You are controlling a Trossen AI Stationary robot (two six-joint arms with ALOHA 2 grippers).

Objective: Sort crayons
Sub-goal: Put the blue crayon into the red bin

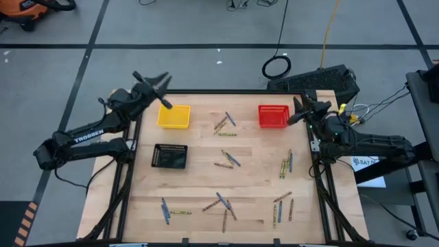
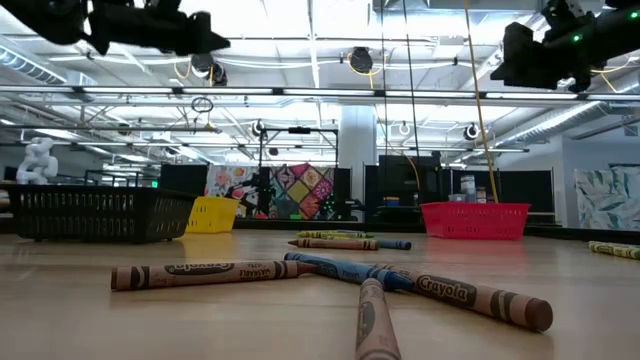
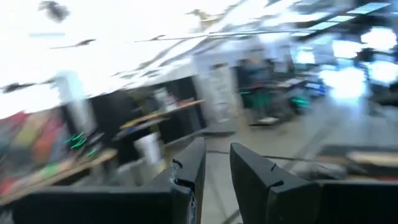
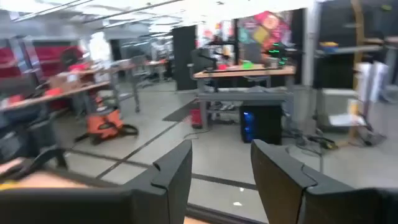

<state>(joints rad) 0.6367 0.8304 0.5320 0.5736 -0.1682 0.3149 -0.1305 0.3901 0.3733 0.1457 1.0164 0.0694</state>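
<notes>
1. From above, you see the crayons [image 1: 226,159] lying flat all over the table [image 1: 254,185], in little bunches. None are in the yellow basket [image 1: 173,116], the red basket [image 1: 273,115] or the black basket [image 1: 169,156] that you can see. Your left gripper [image 1: 159,81] is up at the far left corner, just past the yellow basket. Your right gripper [image 1: 300,104] is at the far right, beside the red basket. Both hold nothing. The nearest bunch to the left one lies between the yellow and red baskets, so you reach inward and toward yourself.

2. From table height, four crayons [image 2: 330,275] lie close in front, fanned out and touching at their ends. Both arms hang high above the table.

3. In the left wrist view, the fingers [image 3: 186,180] stand a little apart with nothing between them. No crayon shows.

4. In the right wrist view, the fingers [image 4: 177,171] are partly open and empty. It points out at the room, so you must tip it down first.
</notes>
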